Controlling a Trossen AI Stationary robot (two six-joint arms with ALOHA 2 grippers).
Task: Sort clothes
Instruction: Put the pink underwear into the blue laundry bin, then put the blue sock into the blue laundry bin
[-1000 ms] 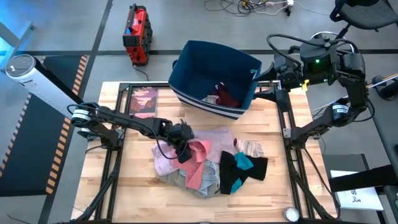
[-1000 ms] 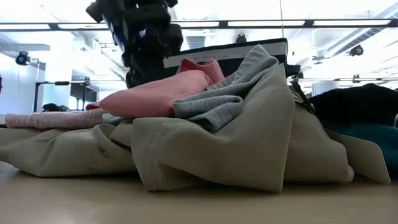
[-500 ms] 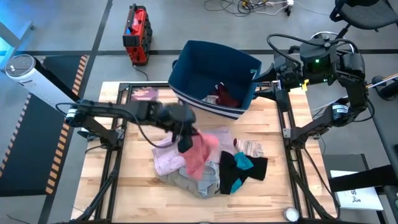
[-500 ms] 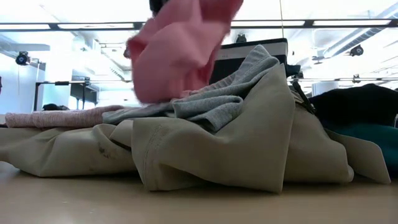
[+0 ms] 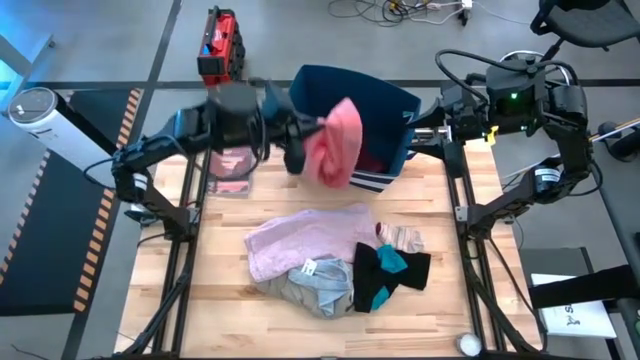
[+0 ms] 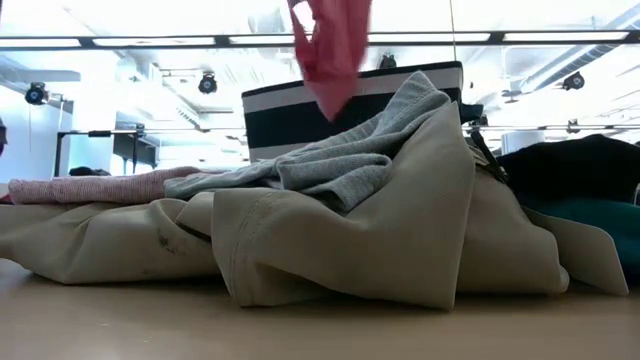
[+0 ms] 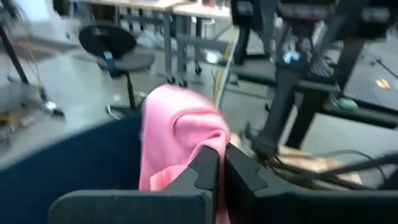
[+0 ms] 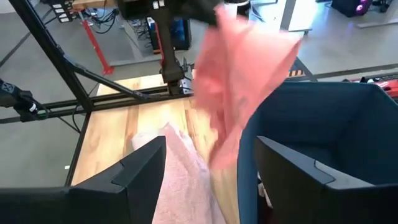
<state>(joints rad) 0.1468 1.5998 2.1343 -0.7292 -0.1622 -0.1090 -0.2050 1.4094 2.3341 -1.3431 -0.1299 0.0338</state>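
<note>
My left gripper (image 5: 297, 135) is clenched on the pink shirt (image 5: 338, 156), which hides part of the blue bin (image 5: 400, 112), while my right gripper (image 8: 208, 174) waits partly open behind it.

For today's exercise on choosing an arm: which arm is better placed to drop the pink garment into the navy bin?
The left. Its gripper is shut on the soft pink garment, hanging at the navy blue fabric bin's rim. The right gripper waits open and empty beside the bin's far side.
</note>
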